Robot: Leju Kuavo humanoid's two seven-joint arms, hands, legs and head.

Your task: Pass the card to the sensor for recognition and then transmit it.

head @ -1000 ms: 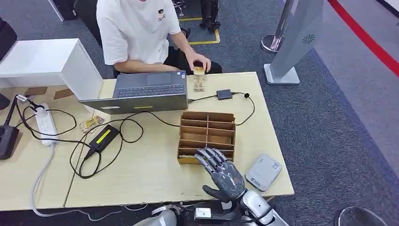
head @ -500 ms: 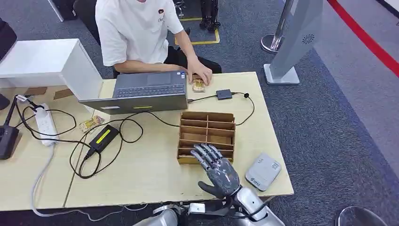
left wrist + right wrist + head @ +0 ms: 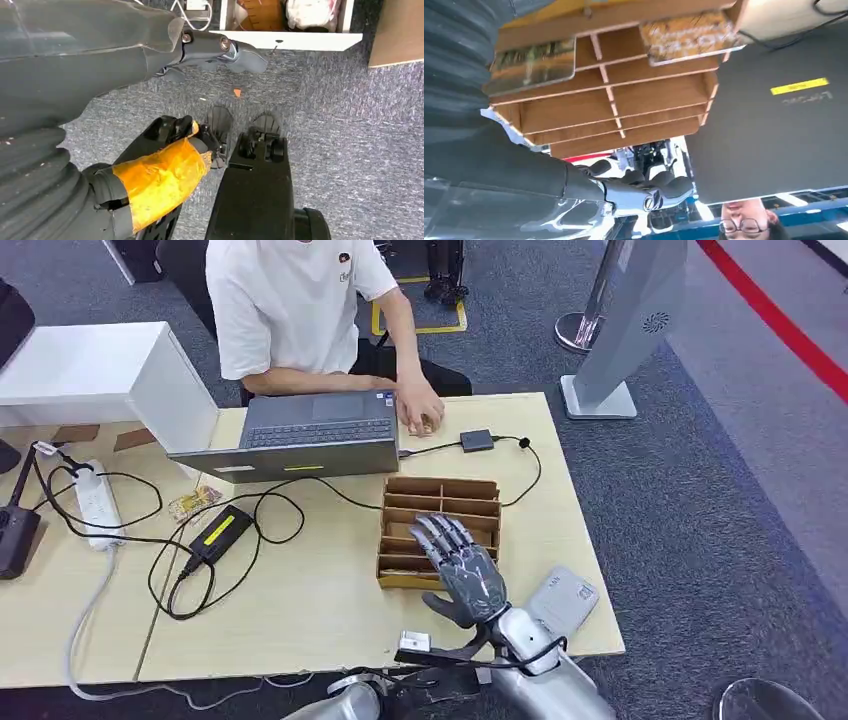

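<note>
- The right hand [image 3: 465, 570] hovers over the near rows of the rack [image 3: 440, 502], fingers spread and straight, holding nothing; judging by the task, it is lined up to pick a card out of a slot.
- The rack sits in front of the robot on the table [image 3: 320, 610], and the sensor [image 3: 560, 604] lies flat just to the right of the hand, near the table edge (a short carry once a card is gripped, I would say).
- The right wrist view looks into the rack [image 3: 609, 100] from close by: one card [image 3: 689, 37] lies in a near slot, and a second [image 3: 531, 65] in the slot beside it, each flat against its divider. The head view hides part of those slots behind the hand.
- In that wrist view the thumb [image 3: 644, 190] juts out apart from the rest, touching nothing.
- The left hand [image 3: 200, 47] hangs over the carpet, well away from the table; its fingers look nearly straight with nothing in them, though I cannot tell for sure.
- The head view shows a person [image 3: 290, 310] seated at the far side behind a laptop [image 3: 300, 435], one hand resting on a small object on the table, perhaps waiting to receive the card.
</note>
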